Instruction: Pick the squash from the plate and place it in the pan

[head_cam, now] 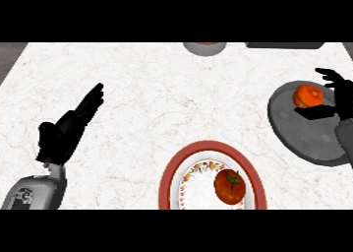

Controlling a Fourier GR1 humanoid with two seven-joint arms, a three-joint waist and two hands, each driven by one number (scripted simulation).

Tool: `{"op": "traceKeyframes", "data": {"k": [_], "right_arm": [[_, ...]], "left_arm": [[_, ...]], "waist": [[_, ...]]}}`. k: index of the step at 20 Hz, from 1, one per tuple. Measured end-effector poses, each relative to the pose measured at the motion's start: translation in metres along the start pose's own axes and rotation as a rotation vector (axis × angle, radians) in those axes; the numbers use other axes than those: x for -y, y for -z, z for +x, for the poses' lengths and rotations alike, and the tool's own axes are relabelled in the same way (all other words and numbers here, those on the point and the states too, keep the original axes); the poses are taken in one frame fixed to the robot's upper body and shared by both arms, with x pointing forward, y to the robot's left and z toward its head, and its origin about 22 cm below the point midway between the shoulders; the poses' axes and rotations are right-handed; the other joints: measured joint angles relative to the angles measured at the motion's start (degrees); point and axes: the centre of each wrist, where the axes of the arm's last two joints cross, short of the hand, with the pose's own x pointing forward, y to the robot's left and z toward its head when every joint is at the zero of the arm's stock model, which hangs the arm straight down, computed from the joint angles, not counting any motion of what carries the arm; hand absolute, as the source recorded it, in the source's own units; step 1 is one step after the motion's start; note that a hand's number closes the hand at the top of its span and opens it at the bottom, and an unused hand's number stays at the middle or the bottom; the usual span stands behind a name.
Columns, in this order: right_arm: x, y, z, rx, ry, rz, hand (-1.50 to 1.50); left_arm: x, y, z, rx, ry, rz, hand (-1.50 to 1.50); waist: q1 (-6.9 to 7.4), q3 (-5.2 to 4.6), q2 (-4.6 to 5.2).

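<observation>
We are noting the squash (307, 95): small, round, orange, with a paler patch on its left side, lying in the grey pan (302, 135) at the counter's right, up near the pan's far rim. We are judging it light, stiff-skinned and smooth, likely to roll or slip, so best taken across its widest part with thumb and fingers on opposite sides. The right hand (340, 93) is hovering just beside it, fingers spread and apart, clamping on nothing. The left hand (66, 130) is resting open at the left, fingers straight. On the red-rimmed plate (171, 172) a red tomato (229, 187) is sitting, well apart from the pan
</observation>
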Motion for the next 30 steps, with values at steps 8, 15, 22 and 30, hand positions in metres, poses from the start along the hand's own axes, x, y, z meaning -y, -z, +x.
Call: {"op": "traceKeyframes", "data": {"k": [8,15,22,30], "right_arm": [[0.007,0.008,-0.007,0.056,0.354,-0.087,-1.5],[0.034,0.0,-0.052,0.067,0.617,-0.072,-1.5],[0.054,-0.032,-0.111,0.165,0.725,-0.055,-1.5],[0.061,-0.07,-0.154,0.229,0.752,-0.061,-1.5]], "left_arm": [[0.003,-0.003,-0.001,0.006,0.003,0.003,0.0],[0.005,0.0,0.001,0.001,-0.002,0.008,0.0],[-0.001,-0.005,-0.002,-0.005,0.001,0.019,0.0],[0.0,-0.008,-0.002,-0.015,0.0,0.028,0.0]], "waist": [[0.12,0.11,0.11],[-0.55,0.07,-0.01],[-0.94,0.03,-0.22],[-1.52,-0.06,-0.53]]}}
